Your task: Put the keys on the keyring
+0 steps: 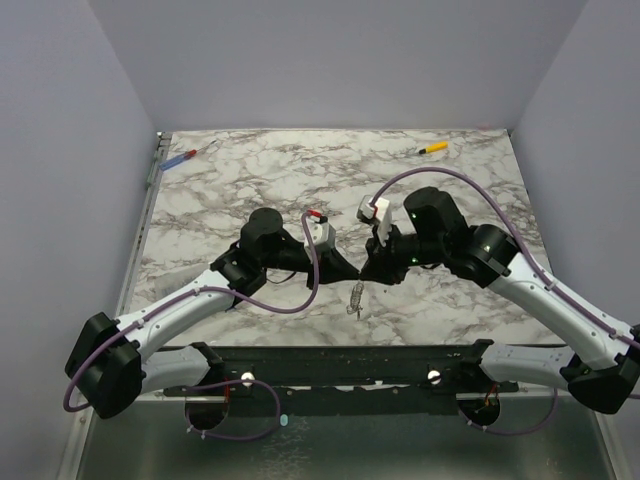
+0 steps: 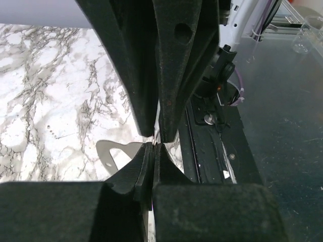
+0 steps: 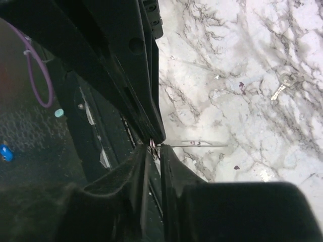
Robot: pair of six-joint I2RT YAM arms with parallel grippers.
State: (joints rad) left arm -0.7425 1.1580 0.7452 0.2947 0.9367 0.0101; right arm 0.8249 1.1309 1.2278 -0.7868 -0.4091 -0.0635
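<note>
Pinching the keyring (image 3: 153, 146) with the left jaws, pressed tight together. Meeting them tip to tip with the right jaws, almost closed at the same ring; cannot tell whether gripping or only touching. Carrying the keys (image 1: 355, 298) as a pale cluster, hanging just below the tips over the marble tabletop (image 1: 250, 180).

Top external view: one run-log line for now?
left gripper jaws shut | right gripper tip-to-tip with it, jaws unclear | keys beside the tips
</note>
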